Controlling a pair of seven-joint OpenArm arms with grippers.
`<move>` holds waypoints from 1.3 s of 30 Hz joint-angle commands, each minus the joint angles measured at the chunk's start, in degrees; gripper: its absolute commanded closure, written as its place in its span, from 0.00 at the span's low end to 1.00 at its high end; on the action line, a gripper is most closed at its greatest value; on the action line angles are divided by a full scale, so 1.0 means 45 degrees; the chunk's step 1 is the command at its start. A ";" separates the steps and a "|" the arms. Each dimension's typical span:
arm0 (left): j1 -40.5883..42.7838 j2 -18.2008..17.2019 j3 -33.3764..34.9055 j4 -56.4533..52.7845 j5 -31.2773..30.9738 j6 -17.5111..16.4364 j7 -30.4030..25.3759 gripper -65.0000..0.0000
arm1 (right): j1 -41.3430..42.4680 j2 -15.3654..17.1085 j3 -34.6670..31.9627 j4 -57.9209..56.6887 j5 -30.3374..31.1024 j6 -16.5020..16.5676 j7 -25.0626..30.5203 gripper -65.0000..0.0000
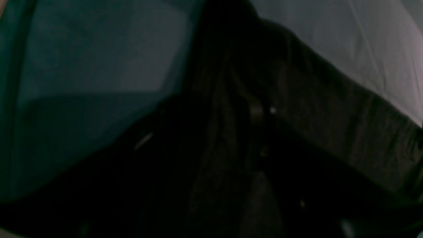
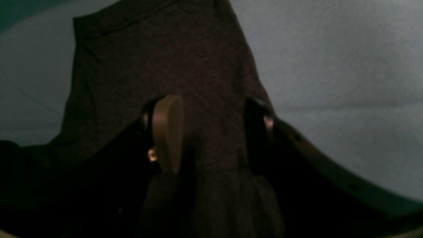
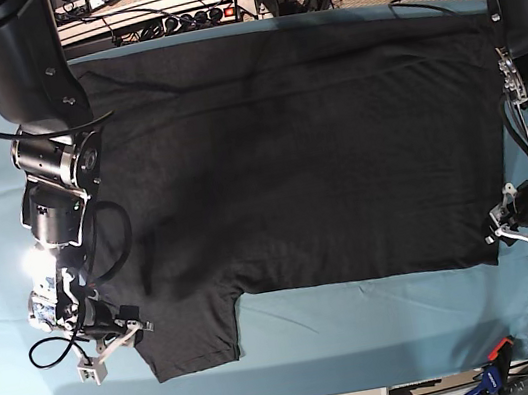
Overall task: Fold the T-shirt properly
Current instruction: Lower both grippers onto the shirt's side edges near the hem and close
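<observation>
black T-shirt — flat, no legible print

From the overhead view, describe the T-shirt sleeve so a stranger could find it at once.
On the teal table cover lies a black T-shirt. Follow its near edge toward the arm with the right wrist camera: the sleeve is the one flap jutting out past the straight edge.

You have a teal cloth cover spread over the bench, showing along the near edge and both sides. Behind the far edge you can see a tangle of black cables and a power strip. At the near right corner sits a blue-handled clamp.
</observation>
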 commanded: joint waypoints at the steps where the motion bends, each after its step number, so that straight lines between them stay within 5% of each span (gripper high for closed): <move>1: -0.0384 -0.0146 -0.0063 0.0170 -0.0131 -0.0107 -0.0185 0.61 | 0.0500 0.0117 0.0000 0.0238 0.0141 0.0058 0.0374 0.54; 16: -0.0457 -0.0146 -0.0063 0.0170 -0.0223 -0.0437 -0.0714 0.78 | 0.0500 0.0112 0.0000 0.0238 0.0136 0.0063 0.0374 0.54; 33: -0.0452 0.0092 -0.0063 0.0170 0.0029 -0.0427 -0.0806 0.78 | 0.0500 0.0112 0.0000 0.0238 0.0175 0.0063 0.0364 0.54; 36: -0.0447 0.0092 -0.0063 0.0170 0.0345 -0.0418 -0.0996 1.00 | 0.0500 0.0112 0.0000 0.0238 0.0180 0.0063 0.0364 0.54; 39: -0.0452 0.0092 -0.0063 0.0170 0.0588 -0.0408 -0.1132 1.00 | 0.0500 0.0136 0.0000 0.0238 0.0180 0.0053 0.0398 0.58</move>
